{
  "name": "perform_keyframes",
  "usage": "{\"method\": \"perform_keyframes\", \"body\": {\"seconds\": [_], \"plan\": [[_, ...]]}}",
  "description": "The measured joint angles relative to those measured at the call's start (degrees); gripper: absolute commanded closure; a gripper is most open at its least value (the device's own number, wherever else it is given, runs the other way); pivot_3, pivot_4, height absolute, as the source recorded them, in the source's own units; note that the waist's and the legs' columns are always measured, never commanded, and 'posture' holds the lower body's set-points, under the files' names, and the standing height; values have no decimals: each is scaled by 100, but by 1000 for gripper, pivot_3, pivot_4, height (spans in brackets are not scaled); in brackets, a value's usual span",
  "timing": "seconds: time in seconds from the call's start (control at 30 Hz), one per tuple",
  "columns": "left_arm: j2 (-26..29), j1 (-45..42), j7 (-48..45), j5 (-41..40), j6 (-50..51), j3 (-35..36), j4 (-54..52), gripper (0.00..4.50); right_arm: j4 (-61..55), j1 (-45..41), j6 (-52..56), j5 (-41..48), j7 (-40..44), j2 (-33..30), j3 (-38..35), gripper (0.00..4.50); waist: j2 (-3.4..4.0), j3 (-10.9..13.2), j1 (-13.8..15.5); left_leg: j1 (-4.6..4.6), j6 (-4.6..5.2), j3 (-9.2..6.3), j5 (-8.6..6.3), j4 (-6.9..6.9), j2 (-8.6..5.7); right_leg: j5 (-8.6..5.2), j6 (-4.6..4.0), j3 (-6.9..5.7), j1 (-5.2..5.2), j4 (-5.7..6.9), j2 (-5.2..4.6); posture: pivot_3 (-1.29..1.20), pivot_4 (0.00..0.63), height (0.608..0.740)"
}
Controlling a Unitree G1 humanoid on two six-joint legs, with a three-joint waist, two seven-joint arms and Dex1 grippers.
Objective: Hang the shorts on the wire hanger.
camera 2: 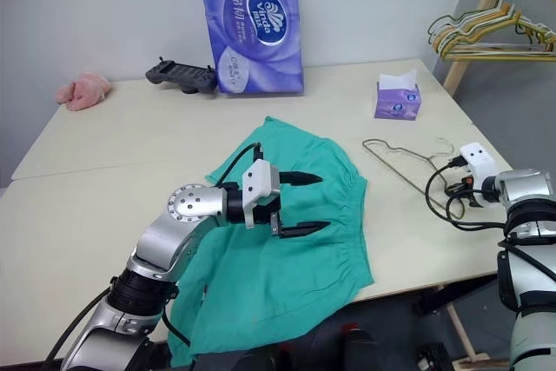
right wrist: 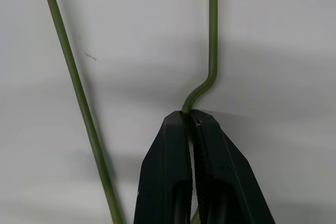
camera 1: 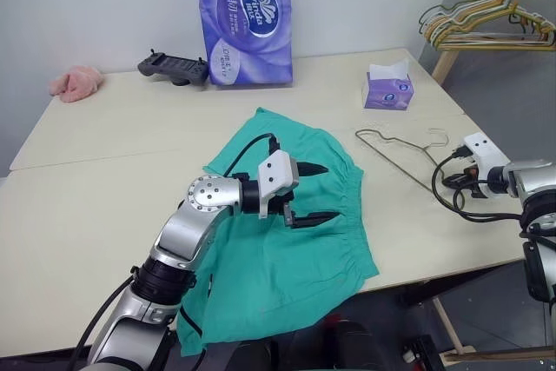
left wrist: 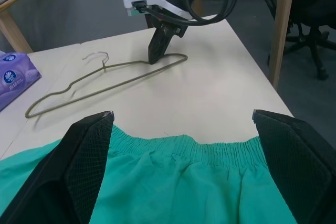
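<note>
Teal shorts overhanging table edge

I count one pair of shorts spread on the counter, and I take it as my landmark. Just beside its waistband edge lies one wire hanger. Beyond the shorts, toward the wall, stands one purple tissue pack, with one black controller next to it. One small tissue box sits past the hanger from the shorts. One pink cloth lump lies well apart from the shorts at the far corner. Off the counter, one rack carries a bunch of hangers; I make out perhaps five, overlapping. Two tools: the left tool and the right tool.
</note>
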Motion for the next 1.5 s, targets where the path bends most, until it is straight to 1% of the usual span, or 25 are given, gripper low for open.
{"method": "perform_keyframes", "body": {"seconds": [0.13,0.23,0.33,0.47,0.53,0.6,0.73,0.87,0.97,1.1,1.23,1.3,1.5], "plan": [[0,-27,5,1,-7,0,1,0,-2,47,-258,-123,-60,-3,5,4438,0,0,1,0,0,0,0,1,0,0,0,0,1,-1,0,-41,125,740],[2,-52,10,2,-16,1,5,0,-11,164,-775,-261,-422,-36,42,4438,0,0,6,0,-1,1,0,1,-3,0,0,0,1,-1,-2,-43,125,740],[3,-92,45,2,-16,97,80,0,-16,214,-1485,-486,-948,-80,87,4438,5,3,6,-1,-2,7,1,1,-6,0,0,0,-3,1,-2,-47,125,740],[0,-339,224,2,24,352,385,0,-95,126,-2625,-801,-1855,-400,80,4438,17,10,15,-7,-3,14,2,0,-7,0,1,0,-17,6,-3,-67,125,740],[-7,-462,272,1,32,427,507,0,-133,40,-3038,-895,-2146,-520,78,4438,17,10,8,-7,-3,17,2,-1,-5,0,1,1,-19,6,-2,-74,124,740],[-66,-707,361,0,63,504,718,0,-214,0,-3806,-1259,-2660,-736,228,4438,17,11,3,-8,-3,19,2,-1,-6,0,1,1,-21,6,-2,-76,124,740],[-75,-997,443,-56,146,706,941,0,-296,-28,-4860,-1863,-3384,-1032,553,4438,17,11,-36,-8,-4,23,2,-3,-5,0,1,5,-21,5,-1,-82,124,740],[-45,-1103,414,-173,308,809,1022,0,-382,-27,-5797,-2642,-4080,-1312,1003,4438,18,11,-64,-10,-4,31,2,-5,-5,0,1,12,-29,8,-1,-84,122,740],[29,-1105,375,-220,528,841,1035,0,-762,-25,-6588,-3283,-4642,-1612,1318,4438,18,11,-70,-10,-4,33,2,-8,-3,0,2,14,-32,9,3,-84,120,740],[-6,-1105,556,-348,1067,889,1051,0,-1238,-24,-7293,-3804,-5253,-1690,1513,4438,17,11,-72,-9,-5,33,3,-7,-1,0,2,17,-31,8,7,-88,117,740],[66,-1091,577,-690,1985,896,942,0,-1650,-25,-7713,-3955,-5405,-1656,1544,4438,17,11,-80,-11,-6,31,3,-7,-1,0,1,16,-32,7,7,-87,111,740],[85,-1092,522,-840,2265,898,880,0,-1895,-25,-7848,-3952,-5400,-1623,1541,4438,17,11,-82,-11,-6,30,3,-5,-1,0,2,16,-31,7,7,-92,108,740],[228,-1104,341,-855,2474,711,888,0,-2580,-25,-7972,-3916,-5205,-1492,1518,4438,18,10,-87,-10,-7,30,3,-4,-3,0,1,17,-31,7,6,-105,99,740]]}}
